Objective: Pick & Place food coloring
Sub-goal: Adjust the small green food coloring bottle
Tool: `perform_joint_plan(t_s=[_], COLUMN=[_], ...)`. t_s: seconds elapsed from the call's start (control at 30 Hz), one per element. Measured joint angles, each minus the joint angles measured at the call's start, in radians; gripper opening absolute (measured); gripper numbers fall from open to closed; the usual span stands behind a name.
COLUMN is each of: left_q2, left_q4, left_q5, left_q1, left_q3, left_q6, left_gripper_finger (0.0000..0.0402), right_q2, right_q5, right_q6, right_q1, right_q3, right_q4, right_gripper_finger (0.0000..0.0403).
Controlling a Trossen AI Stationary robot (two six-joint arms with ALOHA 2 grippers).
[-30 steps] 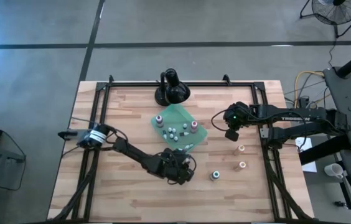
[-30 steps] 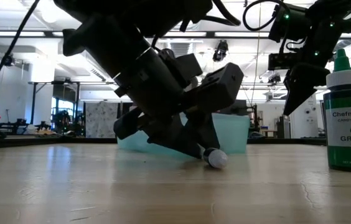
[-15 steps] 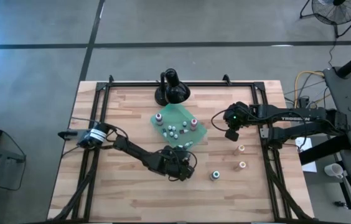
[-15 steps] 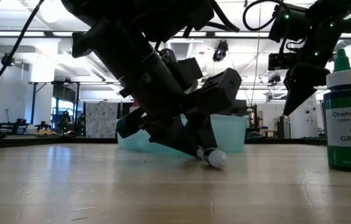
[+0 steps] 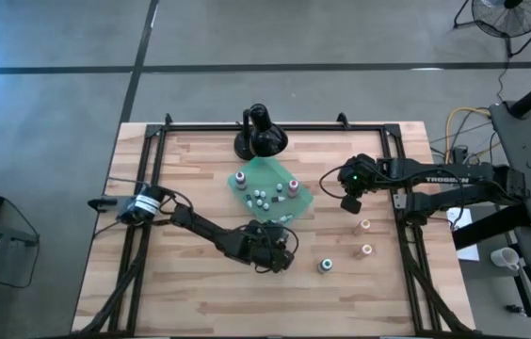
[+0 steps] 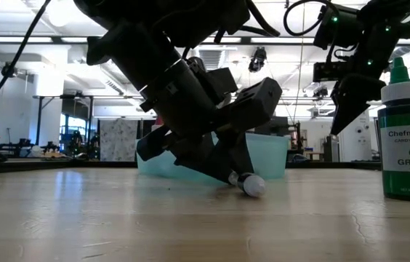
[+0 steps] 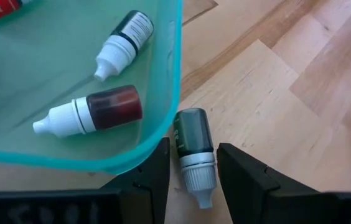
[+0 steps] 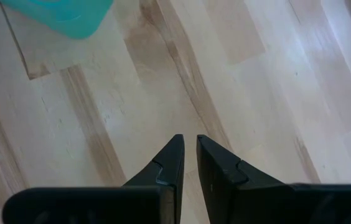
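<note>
- High view: the left gripper [image 5: 280, 256] lay low over the wooden table [image 5: 181, 282], at the near corner of the teal tray [image 5: 270, 181], which held several small dropper bottles. The right gripper [image 5: 349, 202] hung to the right side of the tray, with three upright bottles standing on its near side, among them a green-capped bottle [image 5: 325, 266].
- Low view: the left gripper [image 6: 240, 180] was tilted down to the tabletop, a white bottle tip [image 6: 253, 186] showing at its fingers. The right gripper [image 6: 347, 102] hung well above the table. A "Chefmaster Green" bottle [image 6: 406, 138] stood upright at the edge of the view.
- Left wrist view: a dark green dropper bottle [image 7: 193, 149] lay on its side between the two fingers [image 7: 243, 174], its white nozzle pointing back toward the wrist and its body just beside the tray wall [image 7: 174, 87]. The jaws stood partly apart, straddling the bottle; whether they pressed it could not be told. Inside the tray, ahead of the gripper, lay a dark red bottle [image 7: 94, 111] and a black-labelled bottle [image 7: 122, 37].
- Right wrist view: the right gripper [image 8: 188, 163] was closed and empty over bare wood, a tray corner [image 8: 70, 15] ahead of it.
- Handling, as a judgement: the bottle is probably light, smooth plastic, round and liable to roll; it is best pinched across the ribbed cap or the body, clear of the tray wall.
</note>
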State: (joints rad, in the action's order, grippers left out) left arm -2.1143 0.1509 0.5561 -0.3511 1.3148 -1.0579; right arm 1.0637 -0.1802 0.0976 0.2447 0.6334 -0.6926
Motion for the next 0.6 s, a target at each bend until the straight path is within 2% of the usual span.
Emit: perform_joint_plan(t_s=[0.37, 0.6], left_q2=[0.006, 0.008], left_q4=[0.006, 0.022], left_q5=[-0.028, -0.037], left_q1=[-0.001, -0.003], left_q3=[-0.001, -0.001], left_q6=[0.019, 0.036], left_gripper_finger=[0.0123, 0.0103], right_q2=[0.0, 0.0], right_q5=[0.0, 0.0], right_q6=[-0.001, -0.001], right_q1=[0.0, 0.0], right_q3=[0.0, 0.0], right_q4=[0.001, 0.001], right_gripper_finger=[0.0038, 0.0038])
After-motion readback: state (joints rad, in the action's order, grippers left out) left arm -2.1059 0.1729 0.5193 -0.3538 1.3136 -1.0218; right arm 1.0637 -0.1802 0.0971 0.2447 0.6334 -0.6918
